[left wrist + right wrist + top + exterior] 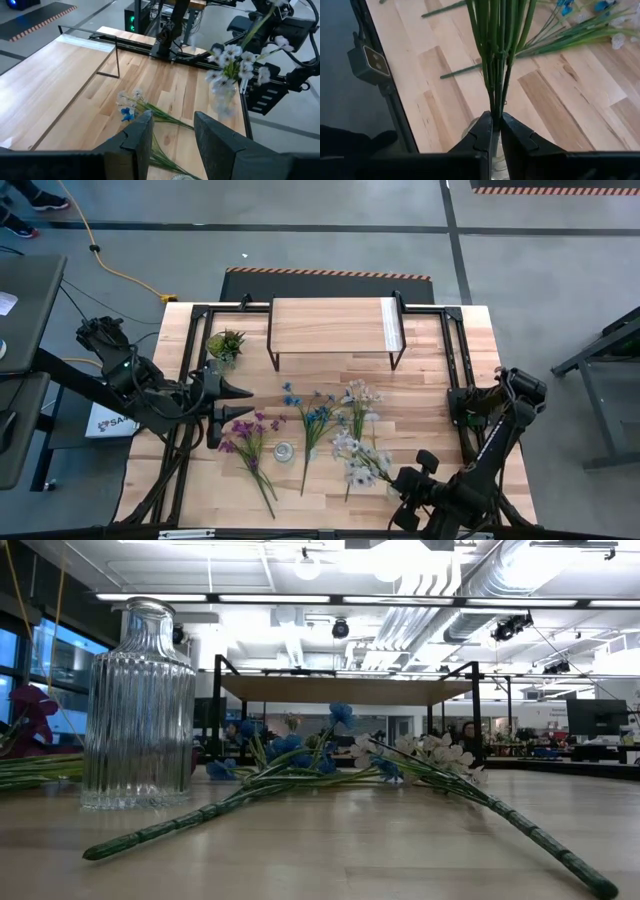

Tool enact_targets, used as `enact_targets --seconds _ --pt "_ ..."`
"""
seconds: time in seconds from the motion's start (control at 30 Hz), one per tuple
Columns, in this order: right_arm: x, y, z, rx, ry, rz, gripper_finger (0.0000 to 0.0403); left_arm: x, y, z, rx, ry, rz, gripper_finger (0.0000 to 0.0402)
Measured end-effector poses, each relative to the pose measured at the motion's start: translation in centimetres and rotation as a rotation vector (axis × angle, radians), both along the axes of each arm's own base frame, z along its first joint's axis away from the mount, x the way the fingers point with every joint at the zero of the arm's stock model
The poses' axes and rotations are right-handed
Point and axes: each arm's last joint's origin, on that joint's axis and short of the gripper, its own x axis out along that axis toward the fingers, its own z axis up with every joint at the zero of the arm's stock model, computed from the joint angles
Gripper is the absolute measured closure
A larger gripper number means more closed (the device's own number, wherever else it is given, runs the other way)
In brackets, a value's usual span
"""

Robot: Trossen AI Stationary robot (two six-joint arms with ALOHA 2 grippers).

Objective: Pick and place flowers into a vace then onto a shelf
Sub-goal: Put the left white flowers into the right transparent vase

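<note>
The left gripper [240, 402] hangs over the left part of the plank table [430, 405], its two fingers [140, 142] parted with nothing between them. Just behind it stands the small green spiky potted plant [225, 343]; just ahead of its tips lies the purple spray [250, 442], flat on the wood. To its side, past the purple blossoms, the ribbed glass vase [285, 451] stands upright and unfilled, with bare wood around it on the near side. Beyond the vase the blue spray [312, 425] lies flat, its stem running toward the front edge of the table. The shelf [335, 326] stands at the back edge, its plank top bare, with open room under it between thin black legs.

Further right, a white and pale pink spray [358, 402] lies on the table, well ahead of the right gripper [408, 492]. That gripper sits at the front right of the table, close to the black frame rail at the edge, and is pinched narrow on the green stems of the raised white bunch [232, 62], whose blossoms stand clear of the wood. The stem ends below the fingers [482, 137] are hidden by the pincer. Something pale or clear shows between the finger bases; what it is cannot be made out.
</note>
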Motion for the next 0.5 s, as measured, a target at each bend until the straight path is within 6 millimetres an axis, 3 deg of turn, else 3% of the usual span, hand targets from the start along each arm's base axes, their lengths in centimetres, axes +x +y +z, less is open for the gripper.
enact_targets --seconds 0.5 --pt "-0.54 0.54 0.01 0.023 0.0 0.015 0.0368 0.0 0.04 0.04 0.007 -0.007 0.014 0.0222"
